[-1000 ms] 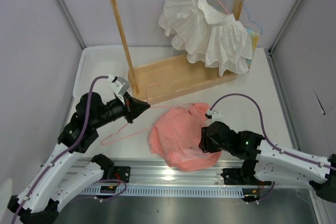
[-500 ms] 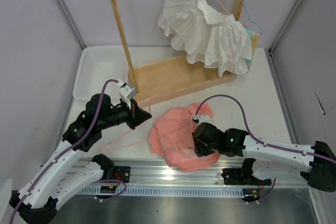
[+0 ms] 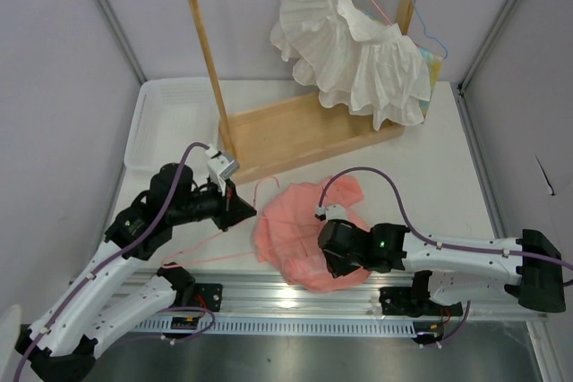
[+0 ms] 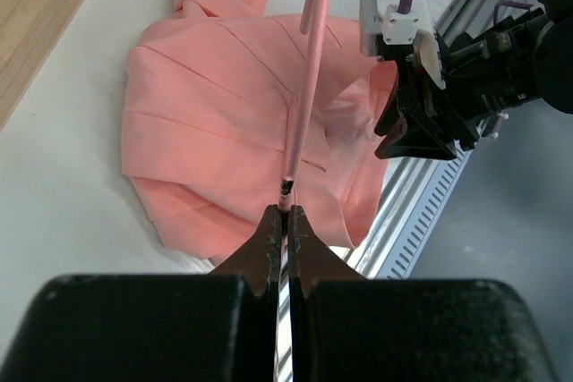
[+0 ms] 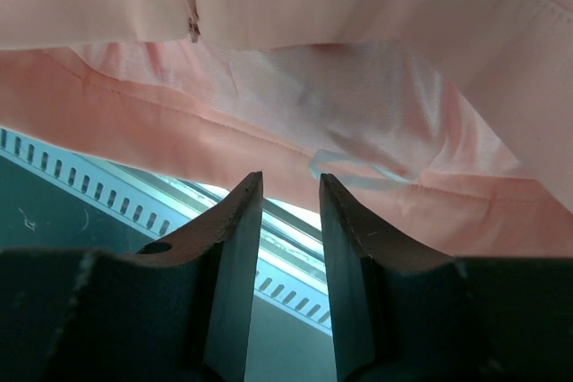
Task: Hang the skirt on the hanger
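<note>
The skirt [image 3: 288, 232] lies crumpled on the white table [image 3: 430, 163], low in the middle of the top view. The left gripper [image 4: 285, 219] is shut tight on the thin pink hanger [image 4: 300, 105], just left of the skirt. The right gripper [image 5: 288, 207] is at the skirt's bottom edge, its fingers a little apart, with no cloth between them
</note>
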You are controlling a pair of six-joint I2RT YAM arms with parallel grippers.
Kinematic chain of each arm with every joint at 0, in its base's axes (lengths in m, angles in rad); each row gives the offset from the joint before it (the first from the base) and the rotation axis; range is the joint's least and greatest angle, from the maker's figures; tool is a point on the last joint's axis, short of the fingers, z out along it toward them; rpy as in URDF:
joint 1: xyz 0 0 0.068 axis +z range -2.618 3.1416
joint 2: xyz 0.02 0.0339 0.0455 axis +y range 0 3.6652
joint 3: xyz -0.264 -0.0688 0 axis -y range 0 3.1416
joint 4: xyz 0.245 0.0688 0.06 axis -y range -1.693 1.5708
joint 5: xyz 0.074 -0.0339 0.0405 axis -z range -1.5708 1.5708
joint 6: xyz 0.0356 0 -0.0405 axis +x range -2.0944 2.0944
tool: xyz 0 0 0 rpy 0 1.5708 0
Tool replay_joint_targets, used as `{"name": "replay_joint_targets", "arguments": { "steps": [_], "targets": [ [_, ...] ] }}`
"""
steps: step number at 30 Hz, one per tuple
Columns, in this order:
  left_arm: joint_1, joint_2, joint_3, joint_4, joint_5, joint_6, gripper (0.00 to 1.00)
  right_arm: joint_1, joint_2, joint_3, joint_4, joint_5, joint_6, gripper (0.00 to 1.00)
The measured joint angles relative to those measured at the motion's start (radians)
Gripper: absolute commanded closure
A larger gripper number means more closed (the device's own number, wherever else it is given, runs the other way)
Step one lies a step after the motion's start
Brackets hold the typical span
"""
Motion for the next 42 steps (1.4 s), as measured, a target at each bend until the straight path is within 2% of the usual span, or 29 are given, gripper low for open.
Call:
{"name": "replay_joint_targets", "arguments": {
  "steps": [14,20,27,36,42],
  "targets": [
    [0.000,-0.004,0.099,-0.081,0.027,0.022,1.00,0.006,0.030,-0.009,-0.040,0.013,0.015,0.68],
    [-0.001,-0.002,0.108,-0.128,0.054,0.025,1.00,0.006,0.052,-0.009,-0.030,0.031,0.010,0.76],
    [-0.005,0.000,0.108,-0.178,0.063,0.039,1.00,-0.016,0.061,-0.009,-0.019,0.032,0.001,0.91],
    [-0.038,0.000,0.082,-0.158,0.121,0.030,1.00,-0.053,0.029,-0.008,-0.025,0.039,-0.013,0.96],
    [-0.082,0.011,0.001,-0.066,0.134,-0.014,1.00,-0.060,-0.005,-0.008,-0.029,0.039,-0.012,0.97]
  ]
}}
